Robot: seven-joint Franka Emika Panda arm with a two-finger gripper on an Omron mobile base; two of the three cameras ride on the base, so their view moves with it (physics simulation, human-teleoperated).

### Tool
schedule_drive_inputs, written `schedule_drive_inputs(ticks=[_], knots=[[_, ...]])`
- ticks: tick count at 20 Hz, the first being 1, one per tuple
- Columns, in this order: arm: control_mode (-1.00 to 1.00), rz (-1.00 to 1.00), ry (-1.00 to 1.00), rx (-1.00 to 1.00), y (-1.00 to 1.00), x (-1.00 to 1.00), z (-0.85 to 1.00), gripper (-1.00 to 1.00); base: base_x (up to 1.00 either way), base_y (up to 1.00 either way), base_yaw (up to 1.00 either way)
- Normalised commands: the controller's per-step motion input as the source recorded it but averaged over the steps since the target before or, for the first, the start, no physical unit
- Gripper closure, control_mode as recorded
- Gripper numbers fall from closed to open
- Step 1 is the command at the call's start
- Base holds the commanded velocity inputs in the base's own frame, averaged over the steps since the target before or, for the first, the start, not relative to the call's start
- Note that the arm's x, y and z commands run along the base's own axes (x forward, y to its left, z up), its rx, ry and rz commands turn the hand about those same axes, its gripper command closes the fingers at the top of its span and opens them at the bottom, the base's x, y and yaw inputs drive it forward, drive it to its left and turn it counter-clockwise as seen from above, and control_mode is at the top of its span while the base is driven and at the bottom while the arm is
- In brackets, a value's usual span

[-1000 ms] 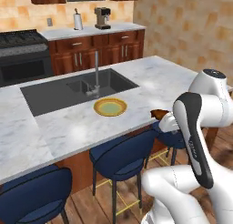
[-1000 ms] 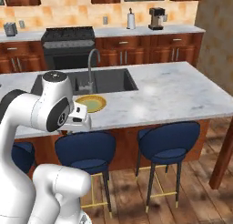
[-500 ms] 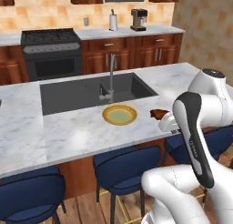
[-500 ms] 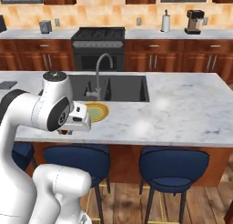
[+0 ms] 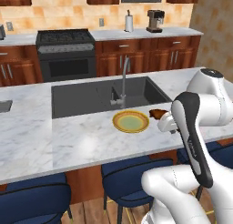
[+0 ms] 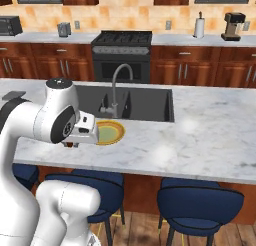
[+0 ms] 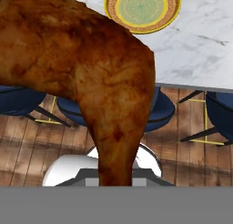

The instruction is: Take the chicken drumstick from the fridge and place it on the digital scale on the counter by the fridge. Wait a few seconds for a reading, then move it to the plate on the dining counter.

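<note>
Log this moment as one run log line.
phase: carry to plate | gripper: shut on chicken drumstick | plate: on dining counter, unfilled

Open marble of the dining counter (image 5: 82, 141) surrounds the plate (image 5: 130, 121) before me; the faucet (image 5: 122, 82) and sink (image 5: 82, 98) stand just behind it.

1. Chicken drumstick (image 7: 91, 77): glossy, mottled orange-brown skin, lumpy and rough.
2. Plate (image 5: 130, 121): smooth glazed look, yellow-orange rim, duller greenish centre.
3. Dining counter (image 5: 68, 141): polished white-grey marble with faint veins; reddish wood base.
4. Sink (image 5: 91, 98): matt dark grey basin; faucet (image 6: 116, 87) brushed grey metal.
5. Stools (image 6: 197, 202): dark blue seats, smooth, slight sheen.
6. Floor (image 7: 27, 141): wood planks, satin finish.
7. Back cabinets (image 6: 200, 67): reddish-brown wood, smooth.
</note>
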Motion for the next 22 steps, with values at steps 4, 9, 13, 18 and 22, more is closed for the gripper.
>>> schedule_drive_inputs(ticks=[4, 9, 13, 18, 22], knots=[[1.00, 0.00, 0.00, 0.00, 0.00, 0.00, 0.00, 1.00, 0.52, -0.02, 0.09], [1.00, 0.00, 0.00, 0.00, 0.00, 0.00, 0.00, 1.00, 0.00, 0.00, 0.00], [1.00, 0.00, 0.00, 0.00, 0.00, 0.00, 0.00, 1.00, 0.00, 0.00, 0.00], [-1.00, 0.00, 0.05, 0.00, 0.02, 0.29, -0.02, 1.00, 0.02, 0.00, 0.00], [-1.00, 0.00, 0.21, 0.00, 0.00, 0.91, -0.03, 1.00, 0.00, 0.00, 0.00]])
